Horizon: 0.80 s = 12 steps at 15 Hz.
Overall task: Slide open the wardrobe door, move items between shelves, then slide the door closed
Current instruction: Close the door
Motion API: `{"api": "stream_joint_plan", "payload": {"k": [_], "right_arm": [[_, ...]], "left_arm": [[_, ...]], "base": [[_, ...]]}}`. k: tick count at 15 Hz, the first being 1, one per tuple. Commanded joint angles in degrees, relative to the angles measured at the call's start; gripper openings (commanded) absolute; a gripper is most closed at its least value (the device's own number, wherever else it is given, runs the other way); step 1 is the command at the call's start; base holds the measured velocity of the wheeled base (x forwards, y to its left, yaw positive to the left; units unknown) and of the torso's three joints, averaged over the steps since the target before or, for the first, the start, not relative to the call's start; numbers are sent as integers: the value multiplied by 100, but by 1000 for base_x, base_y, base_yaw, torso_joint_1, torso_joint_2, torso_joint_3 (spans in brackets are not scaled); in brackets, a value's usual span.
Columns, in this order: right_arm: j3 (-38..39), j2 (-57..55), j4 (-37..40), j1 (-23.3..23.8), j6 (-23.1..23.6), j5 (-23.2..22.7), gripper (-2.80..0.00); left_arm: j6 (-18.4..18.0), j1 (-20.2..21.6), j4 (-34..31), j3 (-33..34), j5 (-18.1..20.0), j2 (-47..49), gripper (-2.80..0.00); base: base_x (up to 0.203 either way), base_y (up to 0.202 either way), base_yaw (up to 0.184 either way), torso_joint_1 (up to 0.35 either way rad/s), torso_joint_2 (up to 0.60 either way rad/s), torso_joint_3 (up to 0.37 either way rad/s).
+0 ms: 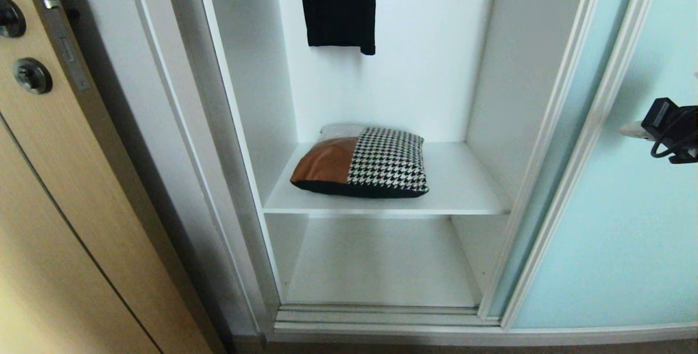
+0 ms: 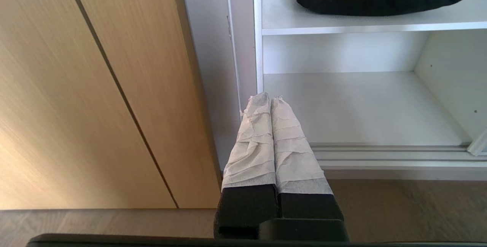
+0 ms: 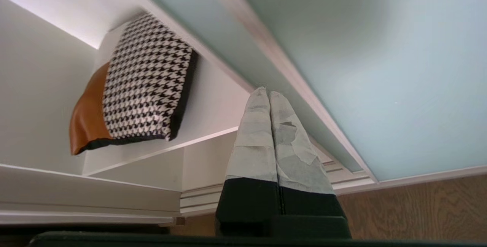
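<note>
Tape-wrapped and pressed flat together, the jaws of the right gripper (image 3: 269, 94) held nothing; they hung in front of the frosted aqua sliding wardrobe door (image 1: 627, 190), close to its silver frame, at the right edge of the head view. The door was already slid aside, leaving the wardrobe open. One cushion (image 1: 362, 163), tan leather and houndstooth, lay flat on the upper shelf (image 1: 463, 190), off to the left of those jaws and deeper inside, its long axis running across the shelf's width. The lower shelf (image 1: 381, 267) sat below it. I judged the right arm the nearer one for the pickup. The left gripper (image 2: 271, 98), jaws likewise pinched together and empty, hung low by the wardrobe's left side, pointing at the lower shelf. Count: one cushion, two shelves, one black garment (image 1: 338, 5) hanging above.
</note>
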<state>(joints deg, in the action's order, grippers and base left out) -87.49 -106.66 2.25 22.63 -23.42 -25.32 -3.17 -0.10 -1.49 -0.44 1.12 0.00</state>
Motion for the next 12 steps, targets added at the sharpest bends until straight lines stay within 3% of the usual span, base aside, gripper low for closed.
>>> {"api": "stream_joint_plan", "payload": {"k": [1, 6, 12], "right_arm": [[-52, -101, -5, -4, -14, -17, -280], [-234, -241, -6, -235, -14, 352, -280], [-313, -258, 1, -416, 4, 370, -280]], "left_arm": [[-7, 1, -1, 0, 2, 9, -280], [1, 1, -1, 0, 2, 9, -280], [1, 1, -1, 0, 2, 9, -280]], "base": [[0, 0, 0, 0, 0, 0], [0, 0, 0, 0, 0, 0], [0, 0, 0, 0, 0, 0]]}}
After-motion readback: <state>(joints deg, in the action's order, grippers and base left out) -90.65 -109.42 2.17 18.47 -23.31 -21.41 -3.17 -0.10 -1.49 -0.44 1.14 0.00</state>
